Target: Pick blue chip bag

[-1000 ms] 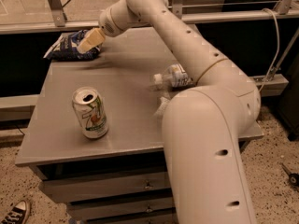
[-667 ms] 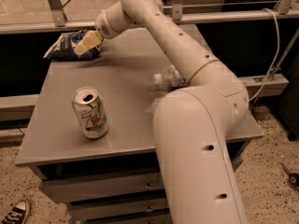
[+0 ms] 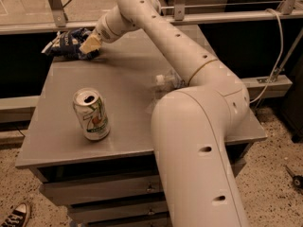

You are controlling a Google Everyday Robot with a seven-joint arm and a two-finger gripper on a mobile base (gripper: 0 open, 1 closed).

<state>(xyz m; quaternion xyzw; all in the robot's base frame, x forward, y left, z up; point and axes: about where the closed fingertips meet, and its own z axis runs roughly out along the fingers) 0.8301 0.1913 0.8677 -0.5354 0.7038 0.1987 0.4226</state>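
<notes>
The gripper (image 3: 91, 44) has barely moved over the last second: it stays pressed against the bag's (image 3: 65, 41) right end, well beyond the can (image 3: 91, 114), while the big arm links have stayed to the can's right. The bag still lies crumpled at the surface's (image 3: 123, 67) far edge behind the can, in the same spot and not lifted. Whether the gripper has closed on the foil I cannot tell, so the grasp is unproven.
</notes>
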